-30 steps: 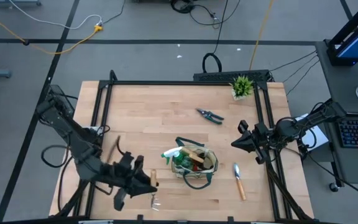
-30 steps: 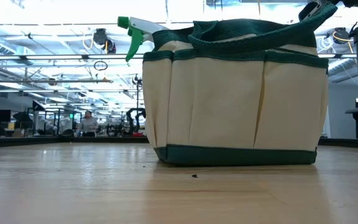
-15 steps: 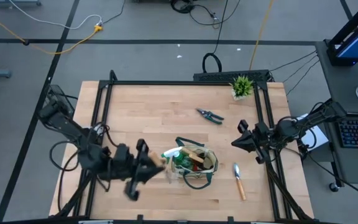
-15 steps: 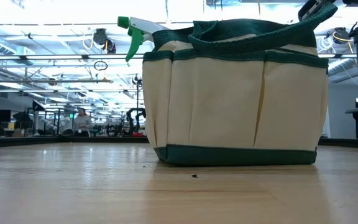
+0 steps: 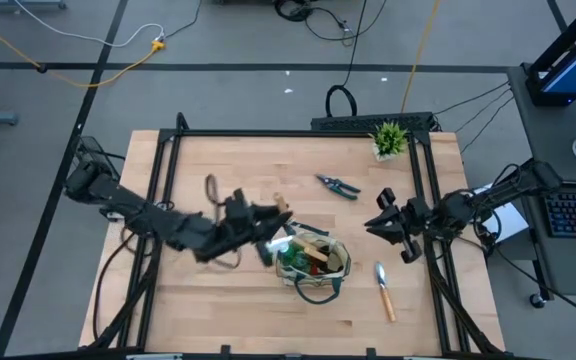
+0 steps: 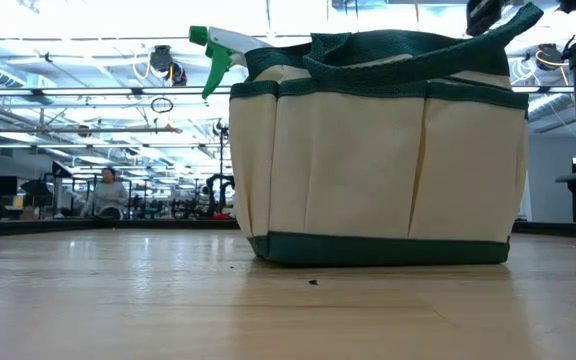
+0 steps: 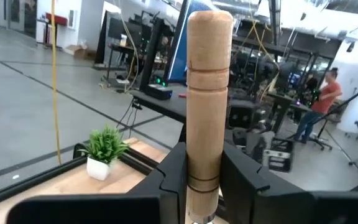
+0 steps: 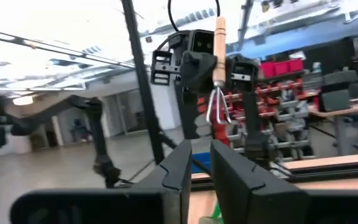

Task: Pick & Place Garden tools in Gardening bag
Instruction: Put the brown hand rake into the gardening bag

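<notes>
My left gripper (image 5: 265, 222) is shut on a wooden-handled rake (image 8: 218, 93) and holds it in the air just beyond the left end of the gardening bag (image 5: 313, 262). The beige bag with green trim also shows in the low view (image 6: 378, 150). The green spray bottle (image 6: 213, 50) and other items stick out of its top. The pruning shears (image 5: 338, 185) lie flat on the table beyond the bag. The trowel (image 5: 384, 290) lies flat to the bag's right. My right gripper (image 5: 376, 224) hovers right of the bag, empty, its fingers a narrow gap apart. My left gripper pinches the rake's wooden handle low down, near the metal neck (image 7: 202, 180), between its two fingers (image 7: 174, 177). The handle's free end (image 7: 209, 25) stands out beyond the fingers. The metal tines (image 8: 216, 111) hang on the other side. The rake is lifted clear of the table.
A small potted plant (image 5: 389, 138) stands at the table's far right corner. A black frame rail (image 5: 423, 190) runs along the right edge by my right arm. Bare wood lies left of and in front of the bag. A person (image 6: 103, 192) shows far off in the room.
My left gripper has moved from above the table's near edge, left of the bag, and gone toward the far edge and right, beside the bag. It carries the rake, which is lifted clear of the table. My right gripper has turned a little in place.
</notes>
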Controlling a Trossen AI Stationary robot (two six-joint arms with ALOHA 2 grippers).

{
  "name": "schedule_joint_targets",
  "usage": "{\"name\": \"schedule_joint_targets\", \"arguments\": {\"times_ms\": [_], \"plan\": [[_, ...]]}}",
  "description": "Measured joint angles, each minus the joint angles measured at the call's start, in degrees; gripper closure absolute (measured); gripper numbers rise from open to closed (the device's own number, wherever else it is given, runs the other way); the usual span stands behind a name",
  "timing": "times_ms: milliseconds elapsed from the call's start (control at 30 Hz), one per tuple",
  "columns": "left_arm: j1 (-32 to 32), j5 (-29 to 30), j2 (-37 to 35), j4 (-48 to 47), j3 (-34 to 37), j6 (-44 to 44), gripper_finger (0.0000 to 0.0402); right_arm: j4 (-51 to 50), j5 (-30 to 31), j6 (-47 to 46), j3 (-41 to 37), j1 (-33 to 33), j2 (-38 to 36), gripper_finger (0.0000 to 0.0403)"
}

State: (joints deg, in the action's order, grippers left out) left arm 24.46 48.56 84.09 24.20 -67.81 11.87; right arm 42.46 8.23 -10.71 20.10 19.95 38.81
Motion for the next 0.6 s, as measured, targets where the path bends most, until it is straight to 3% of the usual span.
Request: {"name": "schedule_joint_targets", "arguments": {"times_ms": [200, 600], "plan": [[-6.3, -8.2, 0.0, -4.1, 0.0, 3.4, 0.0336, -1.0, 1.3, 5.9, 5.4, -4.0, 4.3, 0.0306], [-11.1, -13.1, 0.0, -8.1, 0.0, 3.4, 0.0336, -12.7, 0.7, 9.2, 23.5, -10.0, 17.1, 0.0206]]}}
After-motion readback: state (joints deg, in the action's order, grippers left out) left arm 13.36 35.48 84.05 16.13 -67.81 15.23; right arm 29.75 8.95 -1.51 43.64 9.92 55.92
